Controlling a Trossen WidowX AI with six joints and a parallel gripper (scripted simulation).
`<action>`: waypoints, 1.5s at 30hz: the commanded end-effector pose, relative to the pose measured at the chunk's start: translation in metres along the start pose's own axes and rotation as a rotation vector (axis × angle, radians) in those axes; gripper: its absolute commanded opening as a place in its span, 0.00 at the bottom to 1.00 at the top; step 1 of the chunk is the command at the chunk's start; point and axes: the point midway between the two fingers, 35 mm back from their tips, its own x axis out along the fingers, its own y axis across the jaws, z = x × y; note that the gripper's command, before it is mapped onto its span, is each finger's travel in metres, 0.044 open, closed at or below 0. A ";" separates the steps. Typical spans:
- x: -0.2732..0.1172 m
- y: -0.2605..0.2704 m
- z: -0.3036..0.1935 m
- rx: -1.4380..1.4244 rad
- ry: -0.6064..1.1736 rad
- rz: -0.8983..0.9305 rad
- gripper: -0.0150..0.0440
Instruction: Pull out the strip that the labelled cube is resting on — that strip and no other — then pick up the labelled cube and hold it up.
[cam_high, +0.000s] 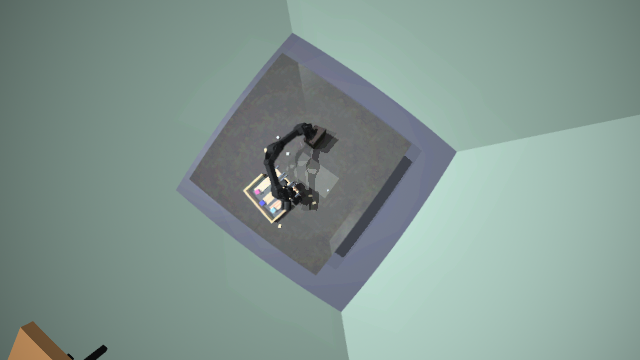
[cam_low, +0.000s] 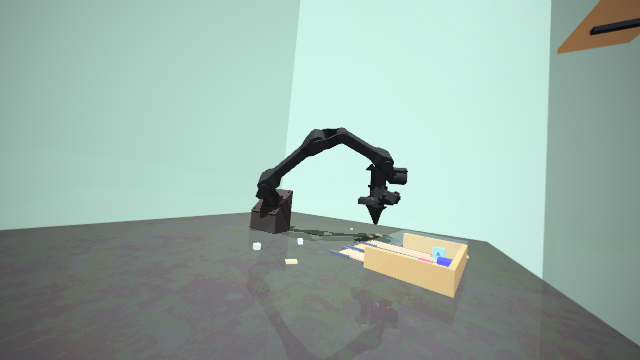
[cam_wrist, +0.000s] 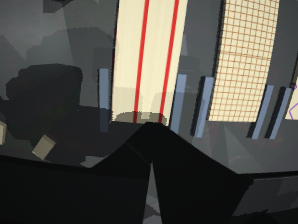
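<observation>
From here I see the dark worktop (cam_high: 360, 120) (cam_low: 150, 300), then the pale wooden tray (cam_high: 258, 207) (cam_low: 410, 270). The tool (cam_low: 375, 222) (cam_wrist: 152, 129) hangs over the tray's open side, fingertips together on nothing, near the end of the red-lined strip (cam_wrist: 150, 60). The labelled cube (cam_high: 273, 210) (cam_low: 438, 252) sits inside, towards the far end. Pulling the strip seems the step in hand; next, I'd say, lower and press or grip, then draw it straight out.

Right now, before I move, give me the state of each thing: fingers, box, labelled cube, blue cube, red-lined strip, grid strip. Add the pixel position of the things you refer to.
Fingers (cam_low: 375, 215): shut, nothing between them.
Box (cam_high: 257, 206) (cam_low: 410, 268): open-topped.
Labelled cube (cam_high: 273, 210) (cam_low: 438, 252): in the box, not lifted.
Blue cube (cam_high: 262, 203) (cam_low: 444, 261): in the box.
Red-lined strip (cam_wrist: 128, 60): between rails, not gripped.
Grid strip (cam_wrist: 247, 50): lying flat, not gripped.
</observation>
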 end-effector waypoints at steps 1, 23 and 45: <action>0.000 0.003 -0.001 0.009 0.014 -0.004 0.25; 0.035 0.005 -0.001 0.009 0.013 -0.005 0.25; 0.070 0.005 -0.004 0.009 0.013 -0.007 0.25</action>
